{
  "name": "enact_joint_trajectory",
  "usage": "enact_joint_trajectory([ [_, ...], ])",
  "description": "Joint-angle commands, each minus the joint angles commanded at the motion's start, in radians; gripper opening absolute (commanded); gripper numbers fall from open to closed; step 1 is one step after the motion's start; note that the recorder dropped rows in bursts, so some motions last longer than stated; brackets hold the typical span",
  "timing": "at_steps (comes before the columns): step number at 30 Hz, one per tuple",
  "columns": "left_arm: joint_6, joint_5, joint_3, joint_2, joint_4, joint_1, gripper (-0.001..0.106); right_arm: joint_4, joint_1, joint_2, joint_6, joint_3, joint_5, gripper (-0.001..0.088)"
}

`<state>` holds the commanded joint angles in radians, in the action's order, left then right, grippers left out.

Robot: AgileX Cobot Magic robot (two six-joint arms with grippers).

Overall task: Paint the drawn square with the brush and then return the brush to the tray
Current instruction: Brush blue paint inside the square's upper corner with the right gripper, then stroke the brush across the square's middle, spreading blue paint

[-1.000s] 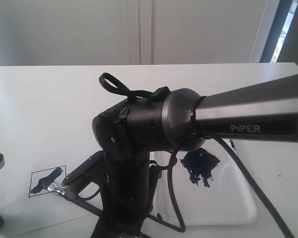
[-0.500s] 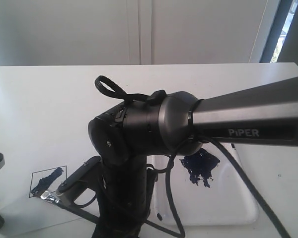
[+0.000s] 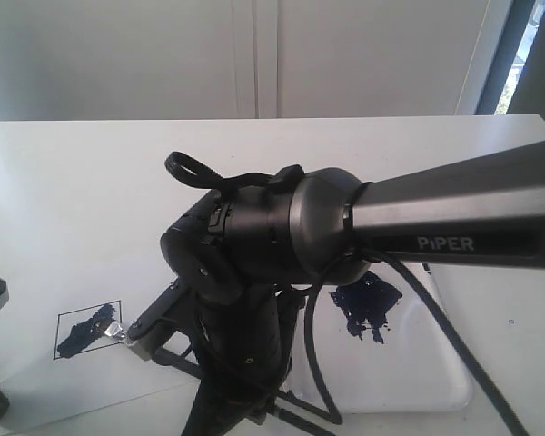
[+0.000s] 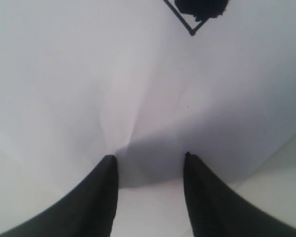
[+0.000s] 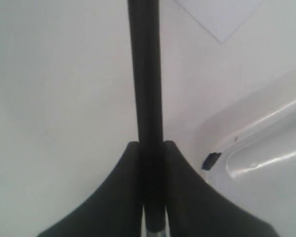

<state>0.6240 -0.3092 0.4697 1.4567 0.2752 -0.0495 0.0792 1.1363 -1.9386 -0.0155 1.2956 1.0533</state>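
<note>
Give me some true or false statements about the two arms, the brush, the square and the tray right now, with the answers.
1. The right fingers are shut on the black handle of the brush. True.
2. The left fingers hold something. False: they stand open and empty over the paper.
3. The drawn square has dark blue paint inside it. True.
4. The brush lies in the tray. False: it is held, with its tip at the drawn square.
5. The tray is spotless. False: it bears a dark blue blotch.
</note>
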Motion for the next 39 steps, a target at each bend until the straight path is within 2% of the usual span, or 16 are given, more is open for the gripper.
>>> enact_joint_trajectory([
  [11,0.0,0.0,0.0,0.0,0.0,0.0,0.049,0.031,0.0,0.0,-0.025,0.0,0.0,0.0],
  [15,0.0,0.002,0.0,0.0,0.0,0.0,0.049,-0.025,0.0,0.0,0.042,0.0,0.019,0.0],
  [30,0.0,0.003,0.0,0.0,0.004,0.0,0.049,-0.135,0.004,0.0,0.148,0.0,0.075,0.0],
  [39,0.0,0.003,0.0,-0.002,0.01,0.0,0.049,-0.134,0.004,0.0,0.151,0.0,0.088,0.0],
])
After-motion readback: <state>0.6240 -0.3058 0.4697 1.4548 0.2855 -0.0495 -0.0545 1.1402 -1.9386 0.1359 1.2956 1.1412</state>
